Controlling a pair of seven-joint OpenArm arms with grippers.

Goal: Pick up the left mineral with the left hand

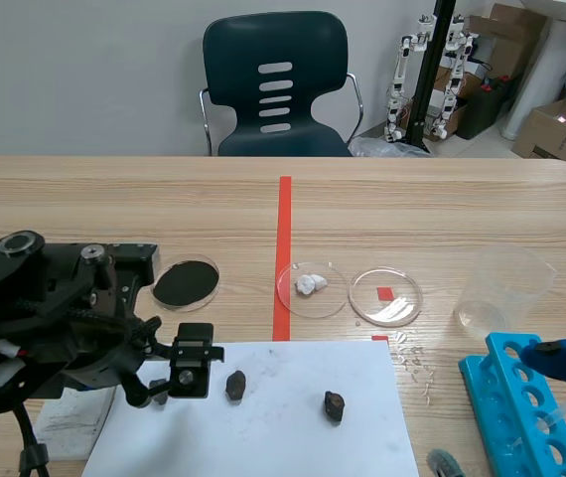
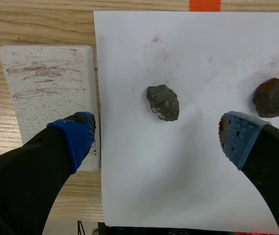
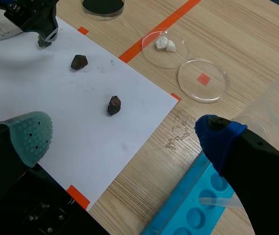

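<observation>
Left tool [image 2: 158, 139]: hung part open, empty, above the paper sheet [image 2: 178, 186].
Left stone [image 2: 163, 102]: lay just ahead of that tool.
Right tool [image 3: 125, 136]: open, empty.

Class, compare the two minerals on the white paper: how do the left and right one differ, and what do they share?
Colour: the left mineral is dark grey, the right mineral reddish-brown. Shape: the left mineral looks angular, the right mineral rounder. Place: the left mineral lies ahead of the open left hand, the right mineral off to its side. Both rest on the white paper, ungripped.
</observation>
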